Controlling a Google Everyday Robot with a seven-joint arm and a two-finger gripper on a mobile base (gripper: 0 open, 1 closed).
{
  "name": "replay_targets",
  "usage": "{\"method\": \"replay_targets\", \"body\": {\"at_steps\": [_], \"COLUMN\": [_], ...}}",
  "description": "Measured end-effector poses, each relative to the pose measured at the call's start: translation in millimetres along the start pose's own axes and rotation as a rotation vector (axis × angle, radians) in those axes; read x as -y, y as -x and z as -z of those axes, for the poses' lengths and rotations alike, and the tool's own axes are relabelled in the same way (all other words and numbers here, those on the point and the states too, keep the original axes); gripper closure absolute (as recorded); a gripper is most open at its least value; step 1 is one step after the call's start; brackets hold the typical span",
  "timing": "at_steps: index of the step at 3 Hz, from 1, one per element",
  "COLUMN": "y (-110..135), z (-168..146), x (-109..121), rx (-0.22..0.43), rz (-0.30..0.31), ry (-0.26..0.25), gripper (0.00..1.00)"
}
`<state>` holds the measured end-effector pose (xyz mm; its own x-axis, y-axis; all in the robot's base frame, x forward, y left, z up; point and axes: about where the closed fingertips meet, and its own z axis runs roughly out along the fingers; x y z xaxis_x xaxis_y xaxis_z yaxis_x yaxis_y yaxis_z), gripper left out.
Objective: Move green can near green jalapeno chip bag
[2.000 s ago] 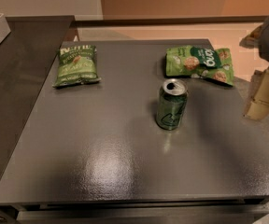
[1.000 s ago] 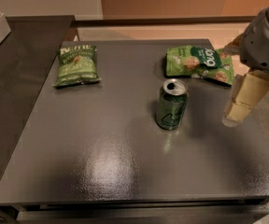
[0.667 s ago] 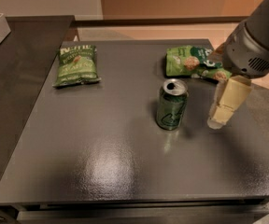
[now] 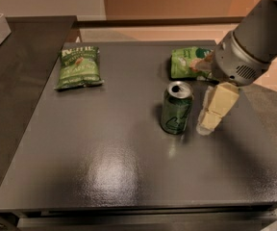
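The green can [image 4: 177, 109] stands upright near the middle of the dark table [image 4: 105, 172], its long axis vertical, its silver top and pull tab facing up and the dark logo turned toward the camera. The gripper [image 4: 209, 118] hangs just beside it on the right of the view, low over the table and apart from the can; whether it is spread wide or drawn narrow cannot be told from here, and it holds nothing that shows. The can looks light and stiff but thin-walled, so a hard squeeze could dent it. Its smooth painted side is likely slippery, and being tall on a small base it would tip if nudged near the rim. The sound place to take hold is across the middle of the body, from the side, well below the top. The green jalapeno chip bag [image 4: 79, 66] lies flat well apart from it at the far left of the table, white lettering toward the far edge, its long axis running roughly away from the camera. A brighter green bag [image 4: 185, 62] lies just behind the can — partly hidden by the arm [image 4: 254, 37] — and is not the target.
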<state>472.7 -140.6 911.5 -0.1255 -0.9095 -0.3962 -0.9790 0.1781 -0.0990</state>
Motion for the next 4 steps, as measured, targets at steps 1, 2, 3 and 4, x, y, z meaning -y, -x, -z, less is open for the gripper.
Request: {"method": "replay_targets", "body": {"at_steps": [1,2,3,4], "y": [11,20,25,29], "z": [-7,-14,-20,-23], "x": [-3,-7,-10,-10], "rx": [0.051,0.086,0.109,0.128], "rz": [0.012,0.022,0.03,0.03], "ry": [0.015,0.031,0.043,0.044], "gripper": [0.0,0.0,0.18,0.41]}}
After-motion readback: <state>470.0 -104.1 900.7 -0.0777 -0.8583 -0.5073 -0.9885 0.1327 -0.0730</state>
